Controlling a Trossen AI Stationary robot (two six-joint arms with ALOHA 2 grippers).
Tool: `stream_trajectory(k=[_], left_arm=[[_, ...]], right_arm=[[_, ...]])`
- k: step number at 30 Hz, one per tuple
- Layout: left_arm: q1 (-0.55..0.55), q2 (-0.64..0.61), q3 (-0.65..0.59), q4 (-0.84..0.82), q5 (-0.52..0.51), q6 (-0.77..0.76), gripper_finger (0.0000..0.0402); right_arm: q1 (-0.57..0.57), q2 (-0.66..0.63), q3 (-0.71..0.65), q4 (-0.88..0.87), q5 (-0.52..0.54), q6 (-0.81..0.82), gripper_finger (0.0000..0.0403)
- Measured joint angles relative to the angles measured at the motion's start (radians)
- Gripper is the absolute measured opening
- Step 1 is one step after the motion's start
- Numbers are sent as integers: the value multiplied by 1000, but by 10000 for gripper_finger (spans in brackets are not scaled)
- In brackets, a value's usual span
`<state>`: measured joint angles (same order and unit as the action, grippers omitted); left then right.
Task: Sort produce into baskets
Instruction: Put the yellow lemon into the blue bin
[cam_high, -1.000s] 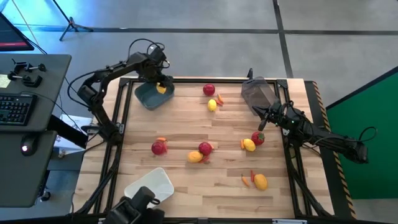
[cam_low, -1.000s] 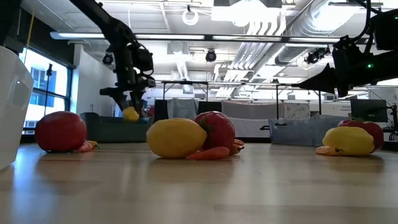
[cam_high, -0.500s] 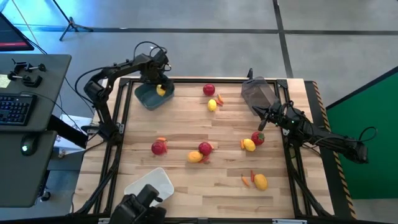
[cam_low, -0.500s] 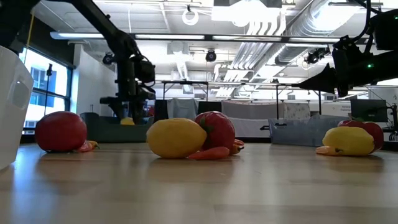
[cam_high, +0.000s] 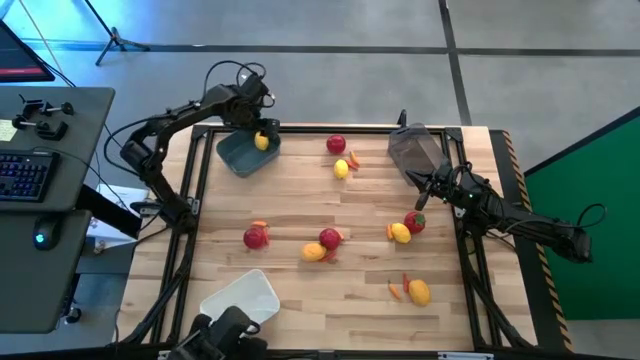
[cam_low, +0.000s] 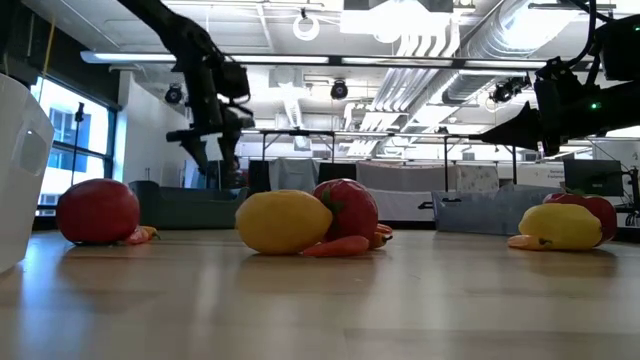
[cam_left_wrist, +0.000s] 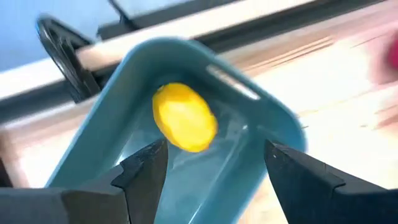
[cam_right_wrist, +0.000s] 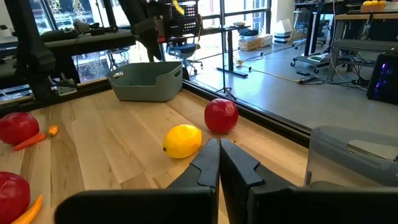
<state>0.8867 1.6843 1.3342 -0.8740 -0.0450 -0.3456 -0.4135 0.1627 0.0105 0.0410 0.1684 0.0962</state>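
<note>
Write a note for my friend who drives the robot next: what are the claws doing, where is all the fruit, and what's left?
Left gripper: open above the blue-grey basket at the table's far left corner; one lemon lies inside it.
Right gripper: shut, empty, waiting near the dark basket at the far right.
White basket: near edge, nothing visible in it.
Done: one lemon binned.
Left on the table: four red fruits, four more lemons, and several small orange peppers, spread across the middle and right. Likely next: another lemon.
</note>
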Motion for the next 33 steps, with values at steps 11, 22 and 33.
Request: stream_trajectory(k=[11, 22, 33], left_arm=[[-94, -173, 0, 34, 14, -56, 243], [-156, -234, 0, 147, 7, -7, 243], [-164, -245, 0, 90, 123, 66, 243]], right_arm=[[0, 0, 0, 0, 0, 0, 0], [0, 0, 0, 0, 0, 0, 0], [0, 0, 0, 0, 0, 0, 0]])
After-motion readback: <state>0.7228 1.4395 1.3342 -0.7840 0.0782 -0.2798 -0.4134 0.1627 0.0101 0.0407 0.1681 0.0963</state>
